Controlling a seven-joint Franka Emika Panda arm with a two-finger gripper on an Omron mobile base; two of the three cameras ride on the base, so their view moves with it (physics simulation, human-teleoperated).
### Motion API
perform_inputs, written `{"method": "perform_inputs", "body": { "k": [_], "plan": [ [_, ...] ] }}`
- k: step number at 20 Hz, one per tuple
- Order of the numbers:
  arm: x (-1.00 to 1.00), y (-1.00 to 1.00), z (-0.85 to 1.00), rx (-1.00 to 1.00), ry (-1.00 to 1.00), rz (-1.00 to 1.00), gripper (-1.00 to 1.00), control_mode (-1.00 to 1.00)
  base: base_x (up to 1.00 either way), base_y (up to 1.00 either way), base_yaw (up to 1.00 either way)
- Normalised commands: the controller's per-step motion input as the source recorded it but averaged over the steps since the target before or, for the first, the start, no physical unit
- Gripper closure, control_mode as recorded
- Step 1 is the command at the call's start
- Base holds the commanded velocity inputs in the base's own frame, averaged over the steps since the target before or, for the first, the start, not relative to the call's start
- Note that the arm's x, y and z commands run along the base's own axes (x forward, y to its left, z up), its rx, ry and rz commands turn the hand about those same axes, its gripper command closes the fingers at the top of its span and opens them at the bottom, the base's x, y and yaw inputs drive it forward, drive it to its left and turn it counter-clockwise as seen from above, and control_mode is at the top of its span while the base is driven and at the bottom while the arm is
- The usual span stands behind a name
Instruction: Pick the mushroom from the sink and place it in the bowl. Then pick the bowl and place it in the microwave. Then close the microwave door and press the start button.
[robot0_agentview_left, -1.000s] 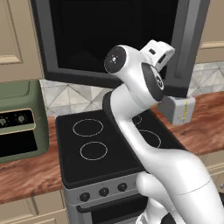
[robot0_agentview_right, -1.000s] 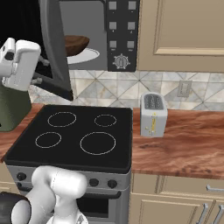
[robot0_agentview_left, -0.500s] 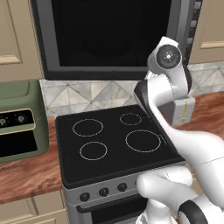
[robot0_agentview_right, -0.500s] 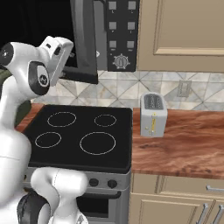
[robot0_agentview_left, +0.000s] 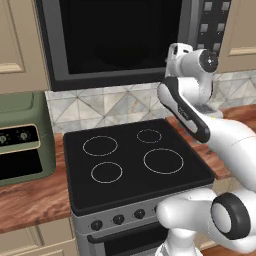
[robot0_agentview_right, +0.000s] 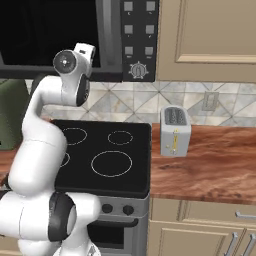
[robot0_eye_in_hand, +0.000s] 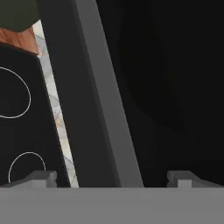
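Grey-framed microwave door (robot0_agentview_left: 117, 42) with black glass looks shut above the stove (robot0_agentview_left: 132, 160), rigid and heavy, best pushed on its frame; the gripper (robot0_eye_in_hand: 111, 177), jaws apart and empty, faces its lower edge.

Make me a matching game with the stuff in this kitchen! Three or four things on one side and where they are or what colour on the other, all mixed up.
Things:
1. microwave door
2. toaster
3. toaster oven
4. stove

Descriptions:
A. green, with knobs
B. black top with white rings
C. shut, above the stove, with a black window
D. silver, standing on the wooden counter

Pairs: 1-C, 2-D, 3-A, 4-B
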Motion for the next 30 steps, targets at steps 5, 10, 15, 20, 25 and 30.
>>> {"method": "perform_inputs", "body": {
  "k": [5,10,15,20,25,30],
  "plan": [
    [0.62,0.39,0.00,-0.13,0.10,0.15,-1.00,-1.00,0.00,0.00,0.00],
    [0.64,0.32,-0.05,-0.15,0.06,0.09,-1.00,-1.00,0.00,0.00,0.00],
    [-0.47,-0.27,-0.04,-0.04,-0.11,0.10,-1.00,-1.00,0.00,0.00,0.00],
    [-1.00,-0.91,-0.23,0.05,-0.25,0.15,-1.00,-1.00,0.00,0.00,0.00],
    [-0.32,-0.89,0.15,0.11,-0.23,0.04,-1.00,-1.00,0.00,0.00,0.00],
    [0.53,-0.52,0.55,0.08,-0.02,0.00,-1.00,-1.00,0.00,0.00,0.00]
  ]
}}
